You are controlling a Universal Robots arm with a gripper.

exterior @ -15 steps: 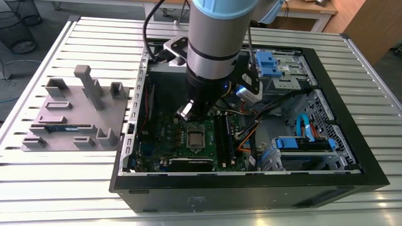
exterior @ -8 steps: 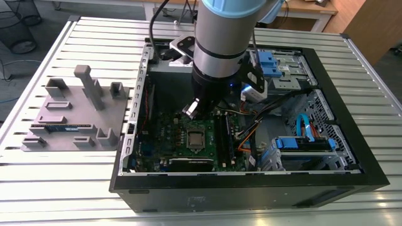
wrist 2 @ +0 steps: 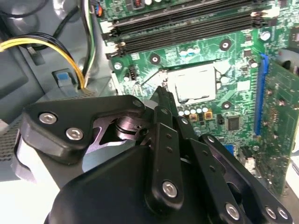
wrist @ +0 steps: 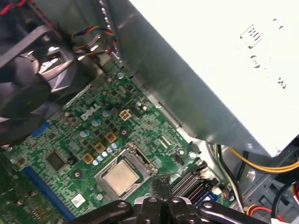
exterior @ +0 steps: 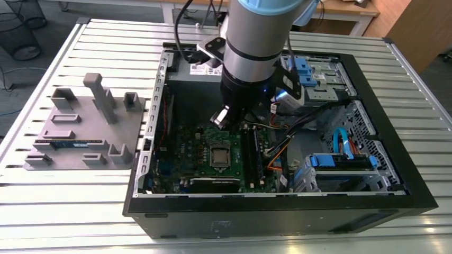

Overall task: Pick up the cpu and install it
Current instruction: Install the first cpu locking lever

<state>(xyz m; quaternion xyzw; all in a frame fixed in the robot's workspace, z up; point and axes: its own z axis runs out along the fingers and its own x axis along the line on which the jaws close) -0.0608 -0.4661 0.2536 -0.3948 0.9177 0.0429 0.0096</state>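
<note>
The cpu (exterior: 220,155) lies flat in the socket in the middle of the green motherboard (exterior: 190,143), inside the open computer case. Its silvery top shows in both wrist views (wrist 2: 194,83) (wrist: 120,176), framed by the socket's metal bracket. My gripper (exterior: 221,119) hangs just above the board, a little behind the socket. Its black fingertips (wrist 2: 161,91) (wrist: 162,181) are pressed together with nothing between them, a short way from the cpu's edge and not touching it.
A grey fixture plate (exterior: 78,132) with a blue-green memory stick (exterior: 71,143) lies at the exterior view's left. Around the socket are black memory slots (wrist 2: 187,23), yellow cables (wrist 2: 42,44), a silver power supply (wrist: 210,70), a fan (wrist: 23,88) and blue drive brackets (exterior: 339,159).
</note>
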